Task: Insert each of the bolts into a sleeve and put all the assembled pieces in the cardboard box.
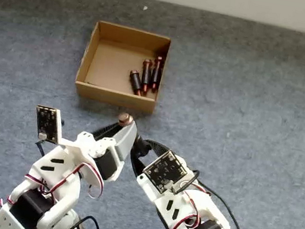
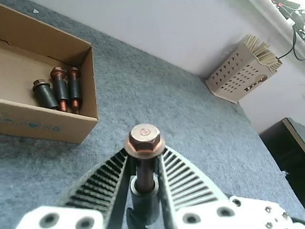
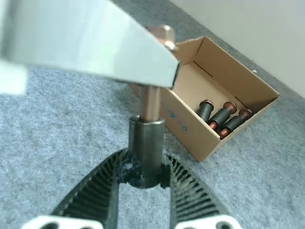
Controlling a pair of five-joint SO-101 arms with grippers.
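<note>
My left claw pinches the bolt; my right claw, just beneath, grips the sleeve.
Rigid, smooth, probably slippery: best held mid-shaft.

It looked like an office or lab room: grey carpet covered the surface, with a white wall, a pierced holder and a dark cabinet behind.

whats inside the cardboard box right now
Three bolts in dark sleeves lie side by side against one wall of the cardboard box; elsewhere its floor shows plain cardboard. The sleeves cover the middle of each bolt.
</note>
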